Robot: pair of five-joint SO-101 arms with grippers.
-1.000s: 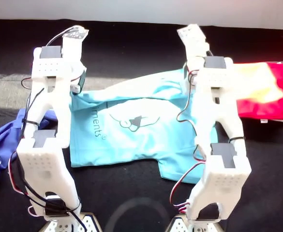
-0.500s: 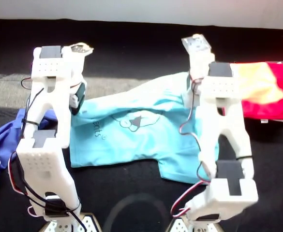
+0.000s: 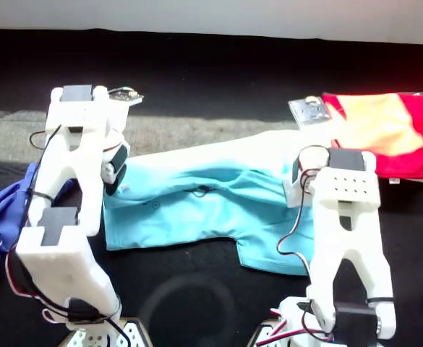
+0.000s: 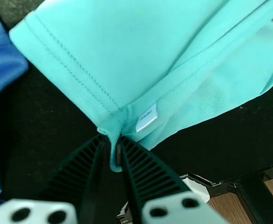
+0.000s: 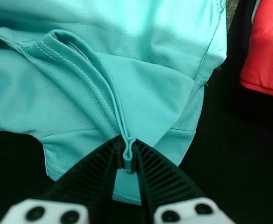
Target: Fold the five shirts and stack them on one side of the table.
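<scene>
Pinching one end each, both grippers hold the turquoise shirt (image 3: pixel 197 210) along a raised fold. The left gripper (image 4: pixel 112 143) is clamped on a hemmed corner beside a small label (image 4: pixel 147 117); the right gripper (image 5: pixel 128 151) is clamped on a seam ridge at the opposite end. The shirt's long axis runs from one gripper to the other, so the fold likely must travel crosswise to that line, both arms together. A folded red pile (image 3: pixel 413 155) lies just past the shirt's right-gripper end, nearer the right arm; a bunched blue shirt (image 3: pixel 1 210) lies past the other end. Beneath the shirt is a black cloth table (image 3: pixel 197 65), with a pale wall (image 3: pixel 197 11) beyond.
</scene>
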